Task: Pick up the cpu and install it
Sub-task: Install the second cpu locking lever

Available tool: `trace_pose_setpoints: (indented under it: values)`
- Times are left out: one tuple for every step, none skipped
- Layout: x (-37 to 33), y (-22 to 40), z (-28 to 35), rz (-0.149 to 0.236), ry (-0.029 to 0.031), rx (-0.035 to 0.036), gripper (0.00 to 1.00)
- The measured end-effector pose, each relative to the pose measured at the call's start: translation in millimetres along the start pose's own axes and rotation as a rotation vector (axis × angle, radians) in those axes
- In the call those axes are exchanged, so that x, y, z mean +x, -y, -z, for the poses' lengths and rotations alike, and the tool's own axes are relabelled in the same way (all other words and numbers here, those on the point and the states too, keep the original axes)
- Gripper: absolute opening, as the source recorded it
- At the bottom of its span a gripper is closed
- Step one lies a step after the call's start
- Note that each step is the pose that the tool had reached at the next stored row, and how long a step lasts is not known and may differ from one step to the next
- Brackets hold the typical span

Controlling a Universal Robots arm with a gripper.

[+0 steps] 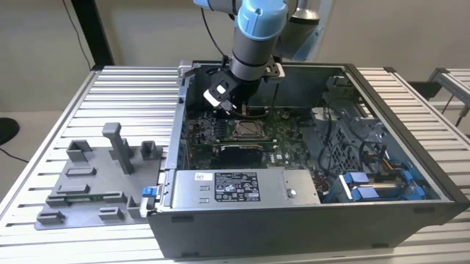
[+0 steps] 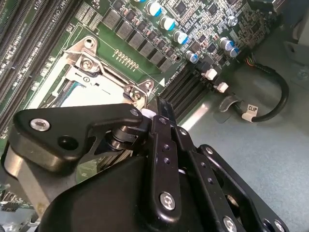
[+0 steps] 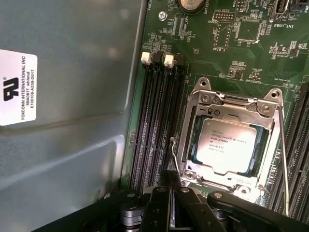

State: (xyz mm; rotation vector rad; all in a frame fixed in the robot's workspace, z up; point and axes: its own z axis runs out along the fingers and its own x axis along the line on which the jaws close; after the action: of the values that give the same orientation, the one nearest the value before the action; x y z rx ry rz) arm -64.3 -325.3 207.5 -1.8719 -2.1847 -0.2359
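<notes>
The cpu (image 3: 227,145) sits flat inside the metal-framed socket (image 3: 193,121) of the green motherboard (image 3: 241,43), within the open computer case (image 1: 397,110) on the counter (image 1: 125,88). The gripper (image 3: 169,181) hovers just above the socket's edge — fingers pressed together, grasping nothing. A grey fixture tray (image 1: 88,187) lies beside the case.

1. A ribbed metal table (image 1: 125,99) of pale slats fills most of the exterior view.
2. An open computer case (image 1: 309,220) lies directly on it, from the centre to the right of the frame.
3. A grey plastic tray (image 1: 88,187) with upright blocks lies at lower left, just beside the case.
</notes>
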Motion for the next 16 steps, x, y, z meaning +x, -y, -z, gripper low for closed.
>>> trace_pose_setpoints:
  values:
    - [0.0, 0.0, 0.0, 0.000, 0.0000, 0.0000, 0.00]
    - [-0.1, -0.2, -0.1, 0.000, 0.0000, -0.0001, 0.00]
    - [-0.1, -0.7, -0.1, 0.000, 0.0000, 0.0000, 0.00]
    - [-0.3, -1.4, -0.2, 0.000, -0.0001, 0.0000, 0.00]
    - [-0.4, -2.2, -0.1, 0.000, -0.0001, -0.0001, 0.00]
    - [-0.5, -3.1, -0.1, 0.000, 0.0000, 0.0000, 0.00]
    - [-0.6, -4.1, 0.0, 0.000, 0.0001, 0.0001, 0.00]
    - [-0.8, -5.4, 0.1, 0.000, 0.0001, 0.0001, 0.00]
    - [-1.0, -6.6, 0.1, 0.000, 0.0000, 0.0000, 0.00]
    - [-1.2, -7.5, 0.0, 0.000, 0.0000, 0.0000, 0.00]
    - [-1.4, -8.4, -0.1, 0.000, 0.0000, 0.0000, 0.00]
    - [-1.5, -9.4, -0.1, 0.000, 0.0001, 0.0001, 0.00]
    - [-1.7, -10.2, -0.1, 0.000, 0.0001, 0.0000, 0.00]
    - [-1.8, -11.0, 0.0, 0.000, 0.0002, 0.0001, 0.00]
    - [-1.9, -11.8, -0.1, 0.000, 0.0002, 0.0001, 0.00]
    - [-2.1, -12.5, -0.1, 0.000, 0.0001, 0.0000, 0.00]
